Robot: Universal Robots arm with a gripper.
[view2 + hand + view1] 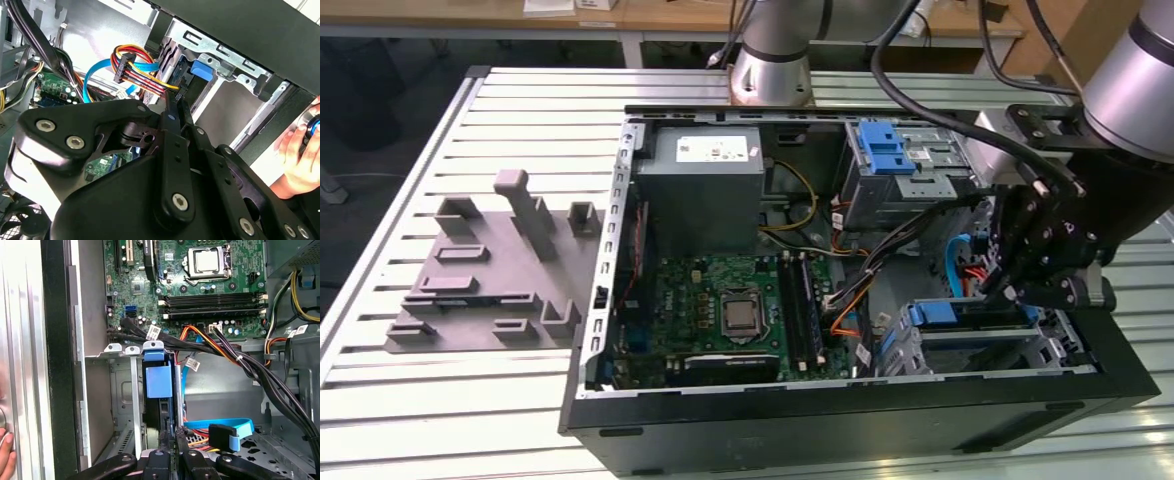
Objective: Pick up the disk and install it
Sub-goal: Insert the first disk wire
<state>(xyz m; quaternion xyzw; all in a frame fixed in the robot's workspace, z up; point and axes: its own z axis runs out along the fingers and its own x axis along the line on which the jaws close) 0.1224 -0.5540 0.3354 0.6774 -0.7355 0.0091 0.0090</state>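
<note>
The disk (961, 315) stands on edge in the lower drive cage (1047, 350) at the front corner of the open computer case, on the exterior view's right. Its blue carrier end (159, 382) shows between the cage's metal walls in the first wrist view, and a blue piece of it (202, 70) shows in the second wrist view. My gripper (1014, 292) hangs right over the disk's back end. Its fingers (164, 444) lie close together at that end, with nothing visibly wide between them, and the fingertips (172, 102) reach toward the cage mouth.
Bundled cables (225, 352) and a blue data cable (225, 426) run beside the cage. The motherboard (720, 300), grey power supply (707, 180) and an upper cage with a blue latch (894, 150) fill the case. A grey fixture plate (494, 270) lies on the slatted table. A person's hand (297, 150) rests outside the case wall.
</note>
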